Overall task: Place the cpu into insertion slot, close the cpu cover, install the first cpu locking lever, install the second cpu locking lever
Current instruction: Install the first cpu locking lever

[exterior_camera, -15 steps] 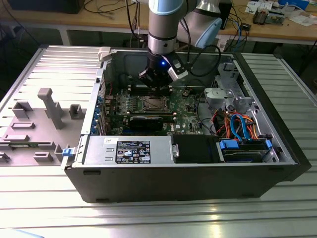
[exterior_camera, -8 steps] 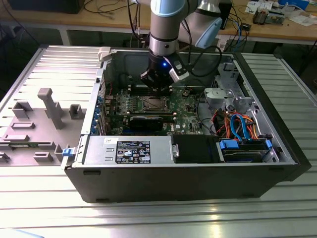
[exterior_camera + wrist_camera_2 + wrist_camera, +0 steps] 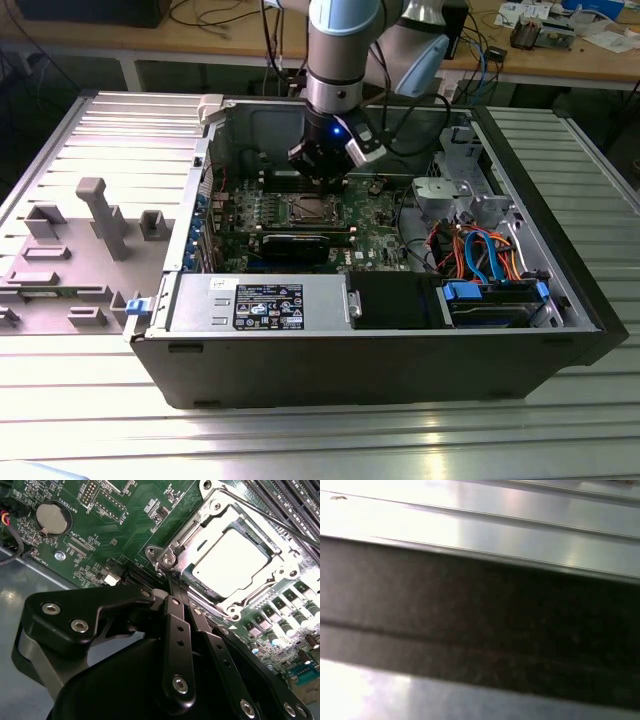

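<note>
We see the black two-fingered gripper point(image 3: 172, 587) pinched narrow, its tips at a corner of the silver metal frame cover point(image 3: 200, 540), which lies flat over the silver-topped square cpu point(image 3: 230, 560) seated in the green circuit board point(image 3: 125, 525).

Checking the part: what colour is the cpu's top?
Silver-grey square metal cpu, clearest in the second wrist view.

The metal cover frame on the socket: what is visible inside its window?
Through the cover frame window, the chip's pale metal top shows. The socket contacts beneath the chip are covered. The gripper sits at the frame's corner.
</note>
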`<state>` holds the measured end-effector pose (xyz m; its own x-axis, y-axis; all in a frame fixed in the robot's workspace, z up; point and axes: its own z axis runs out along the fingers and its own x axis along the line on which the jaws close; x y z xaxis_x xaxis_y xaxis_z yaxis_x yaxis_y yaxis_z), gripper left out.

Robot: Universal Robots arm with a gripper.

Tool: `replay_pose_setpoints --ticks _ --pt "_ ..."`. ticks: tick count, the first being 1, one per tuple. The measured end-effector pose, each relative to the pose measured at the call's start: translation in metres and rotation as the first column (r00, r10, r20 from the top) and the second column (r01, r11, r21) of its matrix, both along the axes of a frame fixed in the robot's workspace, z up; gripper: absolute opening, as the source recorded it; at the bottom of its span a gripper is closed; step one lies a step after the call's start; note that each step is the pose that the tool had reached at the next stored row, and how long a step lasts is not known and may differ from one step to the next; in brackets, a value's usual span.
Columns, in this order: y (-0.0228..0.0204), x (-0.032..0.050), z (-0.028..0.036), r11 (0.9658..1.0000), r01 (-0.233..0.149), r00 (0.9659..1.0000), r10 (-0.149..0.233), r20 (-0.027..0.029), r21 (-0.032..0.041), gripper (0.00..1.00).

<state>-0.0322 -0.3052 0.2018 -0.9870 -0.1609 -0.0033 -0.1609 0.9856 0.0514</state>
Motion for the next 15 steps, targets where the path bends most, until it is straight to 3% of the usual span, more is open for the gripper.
replay_pose_setpoints --ticks 6,9,13,15 --pt "0.0 0.0008 -0.0007 0.9997 0.0 1.0 0.0 -0.0001 0.0243 0.11" --pt "0.0003 0.0009 0.0015 0.9996 0.0 1.0 0.0 0.0008 0.0278 0.11" --pt "-0.0003 0.0008 0.0109 0.9997 0.0 1.0 0.0 0.0001 0.0263 0.11" --pt "-0.003 0.0008 0.0111 0.9997 0.0 1.0 0.0 0.0001 0.0264 0.11"
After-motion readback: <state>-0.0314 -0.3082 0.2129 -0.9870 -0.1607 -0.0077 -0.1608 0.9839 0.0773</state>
